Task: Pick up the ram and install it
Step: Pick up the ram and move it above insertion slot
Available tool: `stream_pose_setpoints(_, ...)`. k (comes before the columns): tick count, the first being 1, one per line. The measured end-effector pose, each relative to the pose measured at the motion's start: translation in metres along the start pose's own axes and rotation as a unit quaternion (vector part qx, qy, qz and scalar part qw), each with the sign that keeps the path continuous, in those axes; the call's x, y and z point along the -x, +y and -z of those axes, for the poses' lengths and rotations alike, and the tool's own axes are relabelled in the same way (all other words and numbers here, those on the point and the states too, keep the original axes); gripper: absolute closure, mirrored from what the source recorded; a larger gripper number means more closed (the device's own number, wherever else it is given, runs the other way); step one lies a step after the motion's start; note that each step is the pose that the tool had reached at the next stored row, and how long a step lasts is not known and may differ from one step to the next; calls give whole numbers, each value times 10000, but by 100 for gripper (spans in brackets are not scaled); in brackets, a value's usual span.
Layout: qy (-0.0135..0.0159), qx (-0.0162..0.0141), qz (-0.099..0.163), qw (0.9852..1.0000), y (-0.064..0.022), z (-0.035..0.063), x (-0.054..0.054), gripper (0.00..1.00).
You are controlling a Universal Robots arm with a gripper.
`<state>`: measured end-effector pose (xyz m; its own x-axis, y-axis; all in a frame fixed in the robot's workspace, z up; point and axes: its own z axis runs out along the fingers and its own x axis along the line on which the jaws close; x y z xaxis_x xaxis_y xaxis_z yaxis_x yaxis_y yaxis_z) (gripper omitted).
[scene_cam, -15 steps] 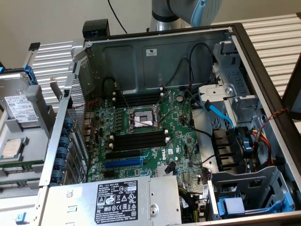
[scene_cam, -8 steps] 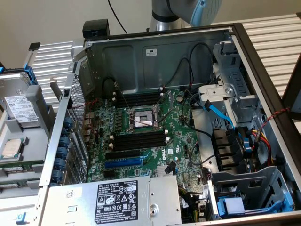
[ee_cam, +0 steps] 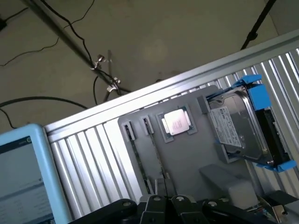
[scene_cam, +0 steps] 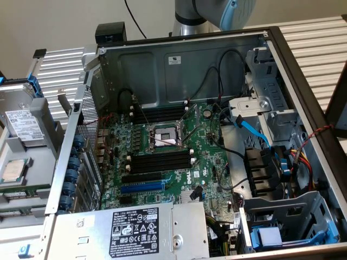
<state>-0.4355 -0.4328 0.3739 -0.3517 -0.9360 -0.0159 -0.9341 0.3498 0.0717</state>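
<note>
Two ram sticks (scene_cam: 24,190) sit in slots of the grey tray (scene_cam: 47,162) on the slatted counter (scene_cam: 59,70), beside a processor chip (scene_cam: 15,169) and a hard drive (scene_cam: 21,124), right next to the open computer case (scene_cam: 162,59); the claw (ee_cam: 165,200), pinched narrow with nothing in it, hangs over the tray's slotted end.

Open computer case (scene_cam: 179,65) and parts tray (ee_cam: 187,158).
In the case: motherboard (scene_cam: 209,165), processor socket (scene_cam: 164,138), power supply (scene_cam: 135,230); just outside the case, hard drive (scene_cam: 21,125) and loose processor (scene_cam: 13,170).
</note>
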Motion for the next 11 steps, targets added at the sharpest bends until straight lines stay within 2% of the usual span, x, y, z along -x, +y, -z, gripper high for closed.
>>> stream_pose_setpoints(3,20,4,274,9996,0,-3,0,89)
stream_pose_setpoints(6,31,-17,522,9986,0,-4,0,89)
stream_pose_setpoints(7,33,-32,592,9982,0,-5,0,89)
stream_pose_setpoints(11,14,-151,882,9960,-1,-13,0,89)
